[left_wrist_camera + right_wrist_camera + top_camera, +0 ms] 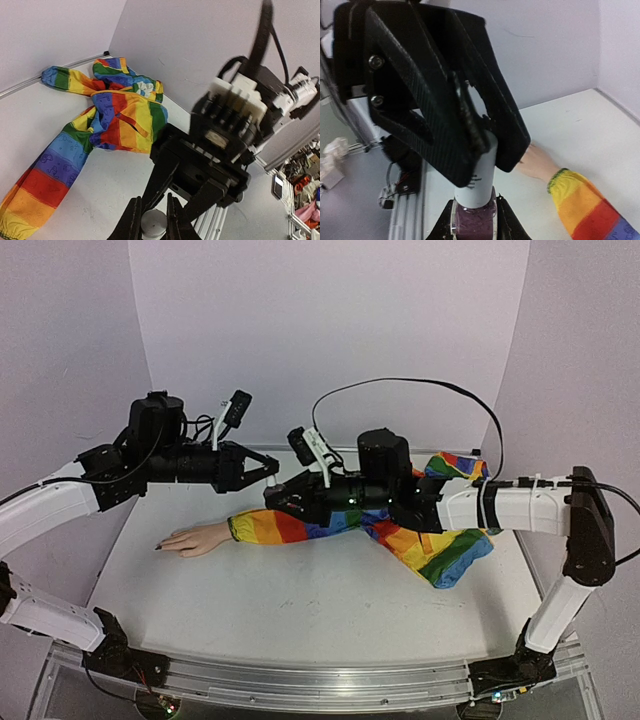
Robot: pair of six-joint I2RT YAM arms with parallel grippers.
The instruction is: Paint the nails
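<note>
The pale mannequin hand [195, 538] lies flat on the white table, its rainbow sleeve [290, 525] trailing right. Its nails are tiny; one dark fingertip [157, 547] points left. Above the sleeve the two grippers meet. My right gripper [475, 220] is shut on a small polish bottle [474, 229] of purple liquid. The bottle's pale grey cap [479, 172] rises between the black fingers [435, 115] of the left gripper. In the left wrist view my left gripper [152, 220] is shut on that cap [153, 223]. The mannequin hand [537, 162] shows behind the bottle.
The rainbow garment [450, 540] is bunched at the right back of the table, also spread out in the left wrist view [115, 110]. White walls enclose the back and sides. An aluminium rail [300, 675] runs along the near edge.
</note>
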